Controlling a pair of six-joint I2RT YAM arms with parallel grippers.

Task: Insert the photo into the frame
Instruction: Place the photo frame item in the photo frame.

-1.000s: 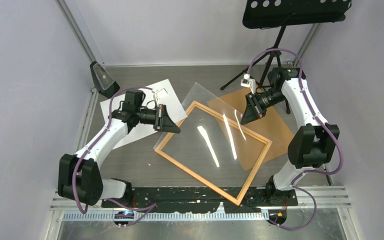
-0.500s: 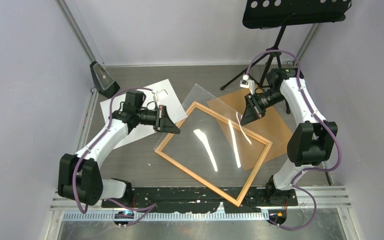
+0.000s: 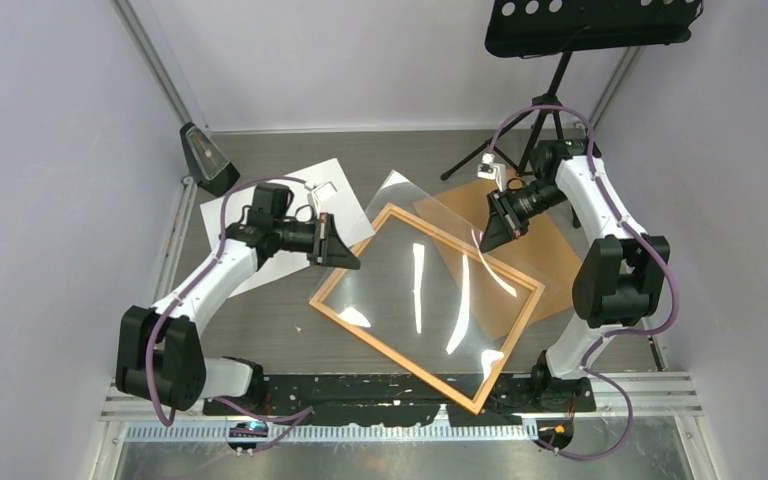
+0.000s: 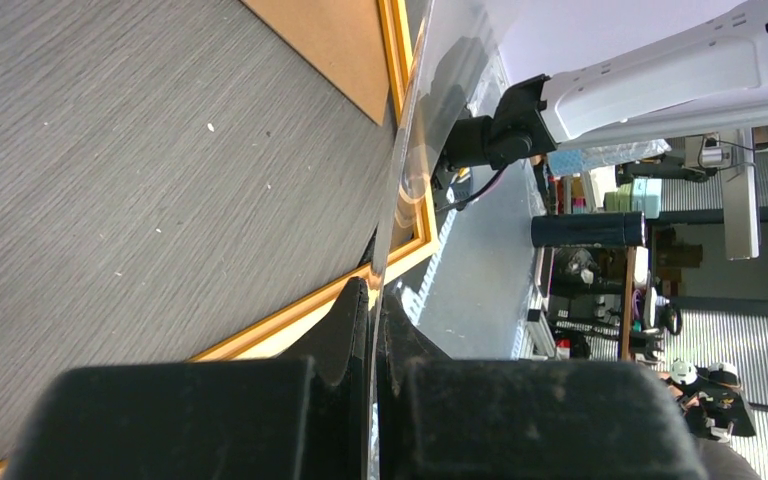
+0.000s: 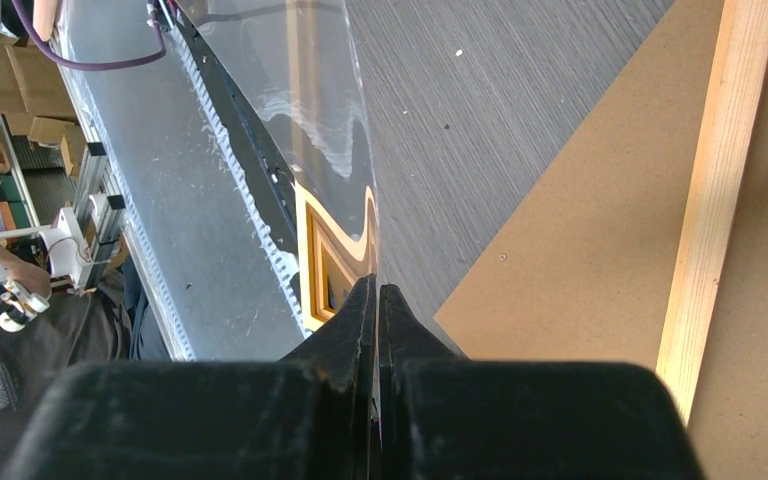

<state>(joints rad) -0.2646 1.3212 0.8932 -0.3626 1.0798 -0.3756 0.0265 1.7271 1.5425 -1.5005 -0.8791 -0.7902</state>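
This was a robotics lab test cell. A grey table (image 3: 260, 330) stood boxed in by plain pale panels (image 3: 50, 150) on aluminium posts (image 3: 155, 70). The left arm (image 3: 205, 280) and right arm (image 3: 615, 215) were bolted by a slotted rail (image 3: 400, 430) at 6 o'clock. A black music stand (image 3: 590, 25) stood at 1 o'clock. Beyond the cell, the wrist views caught cardboard boxes (image 5: 0, 90) and cluttered equipment shelves (image 4: 650, 290).

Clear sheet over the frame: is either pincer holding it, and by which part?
Both: the left pincer pinches the clear sheet at its left edge, the right pincer at the adjoining edge.
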